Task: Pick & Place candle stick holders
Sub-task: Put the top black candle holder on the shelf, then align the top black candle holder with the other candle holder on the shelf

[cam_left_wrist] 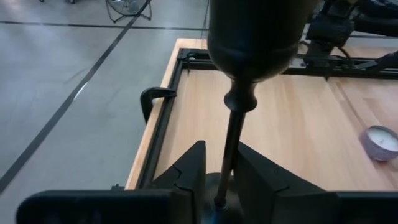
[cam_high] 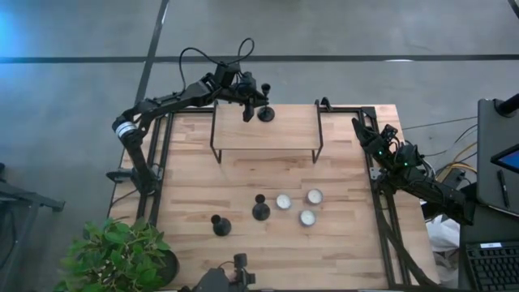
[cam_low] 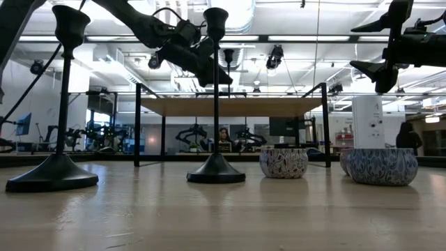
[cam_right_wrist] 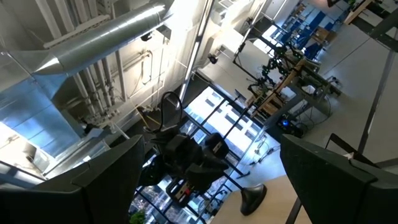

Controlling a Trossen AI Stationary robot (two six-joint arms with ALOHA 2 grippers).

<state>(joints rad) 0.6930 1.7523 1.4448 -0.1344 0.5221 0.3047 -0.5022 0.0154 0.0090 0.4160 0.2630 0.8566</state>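
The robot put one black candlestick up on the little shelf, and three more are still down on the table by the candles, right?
Not quite: only two candlesticks stand on the table near the candles. The high view shows them, and one candlestick on the shelf at the left gripper.

The black metal candlestick's round base is partly hidden behind the left gripper's dark fingers in the left wrist view, its cup top blurring.

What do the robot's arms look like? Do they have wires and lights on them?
Both arms are black and jointed, like skinny metal limbs. The left arm has a pale band near its lower end and a black cable looping above its wrist. The right arm shows tiny green lights. The right gripper has two flat, dark fingers.
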